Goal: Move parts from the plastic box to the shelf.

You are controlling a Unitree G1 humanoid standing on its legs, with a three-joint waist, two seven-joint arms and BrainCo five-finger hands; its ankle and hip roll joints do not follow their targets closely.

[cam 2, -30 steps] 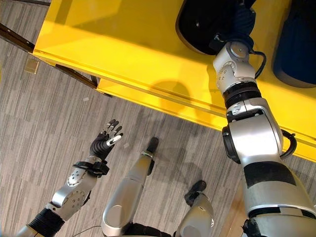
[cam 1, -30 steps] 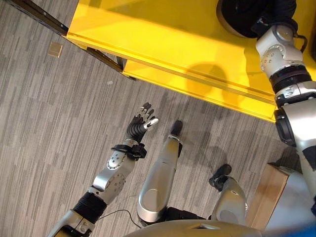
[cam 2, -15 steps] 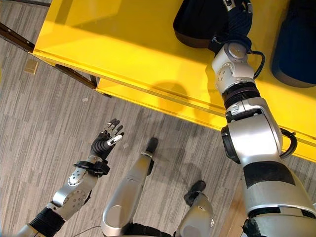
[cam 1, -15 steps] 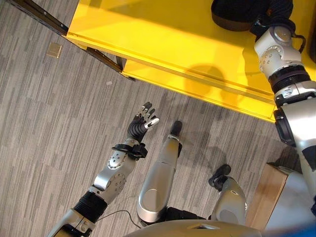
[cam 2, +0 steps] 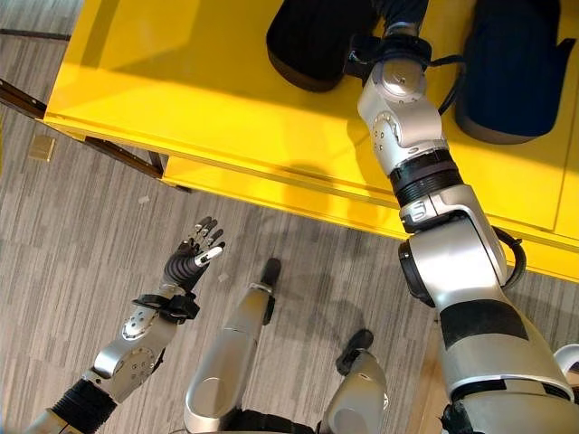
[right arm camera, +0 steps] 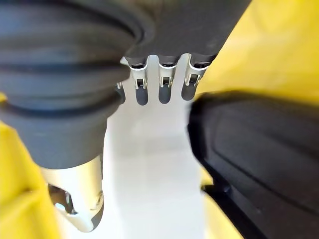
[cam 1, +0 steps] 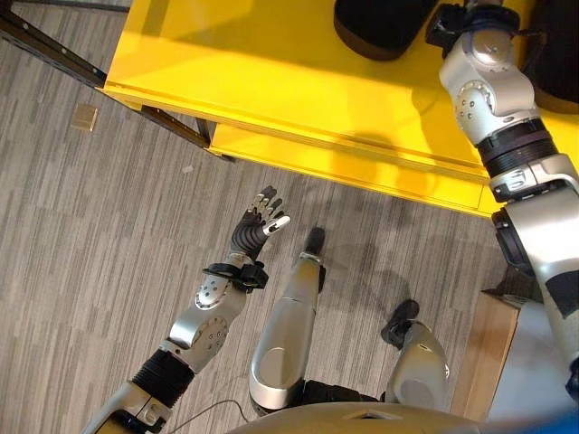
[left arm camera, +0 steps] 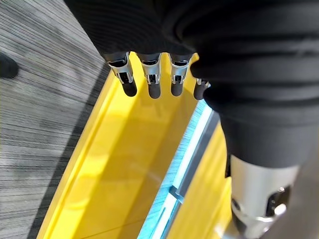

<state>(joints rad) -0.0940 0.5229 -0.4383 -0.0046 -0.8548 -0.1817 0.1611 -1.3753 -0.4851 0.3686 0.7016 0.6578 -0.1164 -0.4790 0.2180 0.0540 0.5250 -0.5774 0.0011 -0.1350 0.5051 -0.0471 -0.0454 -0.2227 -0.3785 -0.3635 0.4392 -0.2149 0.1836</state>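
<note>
A rounded black part (cam 2: pixel 312 45) lies on the yellow shelf (cam 2: pixel 181 81), with a second dark part (cam 2: pixel 511 72) further right on it. My right arm reaches up onto the shelf between them. There my right hand (cam 2: pixel 398 18) sits at the first part's right edge. In the right wrist view its fingers (right arm camera: pixel 164 89) are straight and hold nothing, and the black part (right arm camera: pixel 259 149) lies just beside them. My left hand (cam 1: pixel 258 226) hovers open over the grey floor below the shelf edge, its fingers (left arm camera: pixel 152 82) pointing towards the shelf (left arm camera: pixel 124 164).
A small tan block (cam 1: pixel 85 116) lies on the floor at the left. A dark frame rail (cam 1: pixel 45 50) runs under the shelf's left corner. A wooden box (cam 1: pixel 493 353) stands at the lower right by my right side.
The camera has moved, so more of the shelf top and both dark parts show. The right hand now sits beside the black part rather than over it. The left hand has not moved.
</note>
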